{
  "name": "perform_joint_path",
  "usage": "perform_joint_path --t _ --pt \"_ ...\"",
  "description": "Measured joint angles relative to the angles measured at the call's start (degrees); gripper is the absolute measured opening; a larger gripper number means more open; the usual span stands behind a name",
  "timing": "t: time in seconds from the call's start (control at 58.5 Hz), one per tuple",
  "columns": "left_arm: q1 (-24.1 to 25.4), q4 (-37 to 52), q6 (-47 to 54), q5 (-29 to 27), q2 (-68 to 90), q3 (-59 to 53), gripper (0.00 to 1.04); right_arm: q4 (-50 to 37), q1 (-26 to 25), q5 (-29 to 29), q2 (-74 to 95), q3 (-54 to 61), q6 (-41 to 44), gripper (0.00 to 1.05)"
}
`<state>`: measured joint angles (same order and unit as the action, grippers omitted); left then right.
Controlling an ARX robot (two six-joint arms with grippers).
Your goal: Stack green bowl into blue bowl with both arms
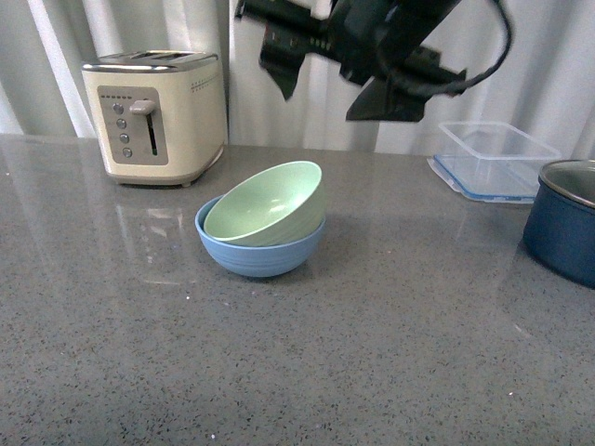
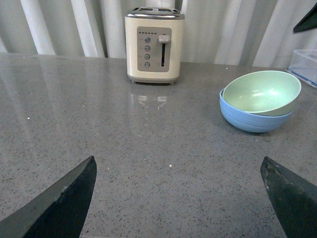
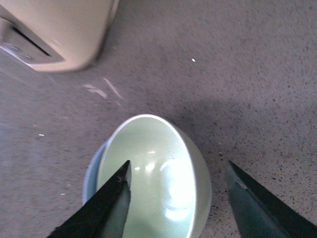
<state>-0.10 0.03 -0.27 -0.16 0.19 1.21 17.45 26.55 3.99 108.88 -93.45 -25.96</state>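
On the grey table [image 1: 297,381], the green bowl [image 1: 265,206] sits tilted inside the blue bowl [image 1: 263,257], right gripper [image 3: 178,166] above and left gripper [image 2: 177,161] well apart, both jaws wide and empty; seemingly only a clean withdrawal is left.

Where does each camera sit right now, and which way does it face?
Front: on the body, facing across the counter at the green bowl tilted in the blue bowl; right gripper overhead.
Left wrist: low over the counter, facing toaster and bowls; left gripper open.
Right wrist: above, looking down into the green bowl.
Shared: bowls, toaster.
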Motion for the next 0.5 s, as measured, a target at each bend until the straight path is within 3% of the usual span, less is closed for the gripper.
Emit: perform_joint_path --t 0.171,0.222,0.257,0.325,0.359,0.428,0.496 --pt "0.00 -0.02 -0.02 0.00 0.00 0.00 0.98 -10.95 -2.45 -4.68 -14.99 15.02 1.92 0.94" --pt "0.00 0.00 -0.02 0.02 0.00 0.00 0.98 -15.23 -3.72 -6.32 -20.17 21.38 3.10 0.96" --pt "0.00 0.00 0.00 0.02 0.00 0.00 0.98 -19.54 -4.09 -4.48 -23.28 25.99 5.49 0.93" --pt "0.00 0.00 -0.02 0.00 0.00 0.00 0.98 -35.54 -5.18 8.57 -29.55 38.03 12.81 0.81" --pt "0.00 0.00 0.00 0.09 0.00 0.00 0.98 -41.27 -5.77 12.24 -31.76 42.58 15.98 0.76" --pt "0.00 0.00 0.00 0.09 0.00 0.00 0.98 -50.14 -7.93 13.92 -35.80 51.49 20.76 0.63" --pt "0.00 0.00 0.00 0.04 0.00 0.00 0.98 -53.44 -9.66 12.96 -38.29 57.44 23.04 0.53"
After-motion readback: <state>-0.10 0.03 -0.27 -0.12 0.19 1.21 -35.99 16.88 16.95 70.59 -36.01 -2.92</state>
